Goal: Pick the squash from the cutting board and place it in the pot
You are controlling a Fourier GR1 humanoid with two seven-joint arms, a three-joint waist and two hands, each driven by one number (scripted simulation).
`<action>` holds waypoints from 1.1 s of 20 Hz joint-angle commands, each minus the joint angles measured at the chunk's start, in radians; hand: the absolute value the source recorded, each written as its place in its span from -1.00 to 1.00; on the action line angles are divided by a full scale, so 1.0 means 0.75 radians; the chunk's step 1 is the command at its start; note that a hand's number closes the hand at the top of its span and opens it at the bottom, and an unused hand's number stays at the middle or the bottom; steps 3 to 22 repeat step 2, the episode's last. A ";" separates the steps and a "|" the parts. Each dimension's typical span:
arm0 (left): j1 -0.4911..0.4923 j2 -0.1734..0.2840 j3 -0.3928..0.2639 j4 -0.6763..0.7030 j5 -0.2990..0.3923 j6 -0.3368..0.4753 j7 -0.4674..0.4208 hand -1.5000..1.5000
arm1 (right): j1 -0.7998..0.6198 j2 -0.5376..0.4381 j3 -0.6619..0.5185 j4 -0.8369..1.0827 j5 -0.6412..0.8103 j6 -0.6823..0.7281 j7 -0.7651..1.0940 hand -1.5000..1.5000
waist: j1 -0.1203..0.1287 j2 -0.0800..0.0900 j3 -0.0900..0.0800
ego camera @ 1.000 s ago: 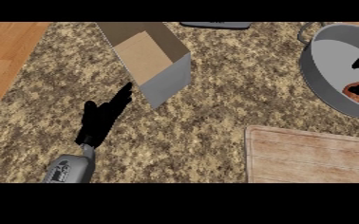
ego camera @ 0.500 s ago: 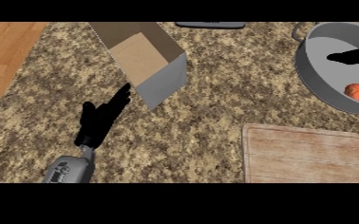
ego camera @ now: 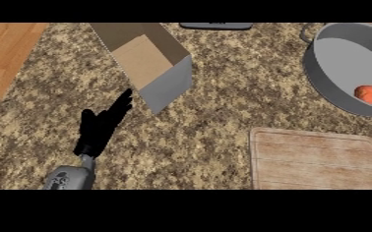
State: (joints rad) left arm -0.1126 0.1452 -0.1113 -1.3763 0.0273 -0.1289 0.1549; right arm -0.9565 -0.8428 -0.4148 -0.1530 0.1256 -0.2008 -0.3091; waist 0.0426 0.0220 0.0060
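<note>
Squash (ego camera: 364, 94) now apparently lies uncovered in pot (ego camera: 327, 73).

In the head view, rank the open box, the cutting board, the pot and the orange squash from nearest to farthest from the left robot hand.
From the left robot hand, resting open at lower left:
1. Open box, just above and right of the fingertips.
2. Cutting board, lower right.
3. Pot, upper right edge.
4. Squash, inside the pot at the far right edge.
</note>
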 commanded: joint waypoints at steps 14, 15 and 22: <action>0.005 -0.013 -0.012 0.001 -0.008 -0.005 -0.015 0.00 | 0.088 -0.117 -0.136 0.005 -0.124 0.090 -0.099 -1.00 | -0.006 0.000 0.000; 0.005 -0.013 -0.012 0.001 -0.008 -0.005 -0.015 0.00 | 0.088 -0.117 -0.136 0.005 -0.124 0.090 -0.099 -1.00 | -0.006 0.000 0.000; 0.005 -0.013 -0.012 0.001 -0.008 -0.005 -0.015 0.00 | 0.088 -0.117 -0.136 0.005 -0.124 0.090 -0.099 -1.00 | -0.006 0.000 0.000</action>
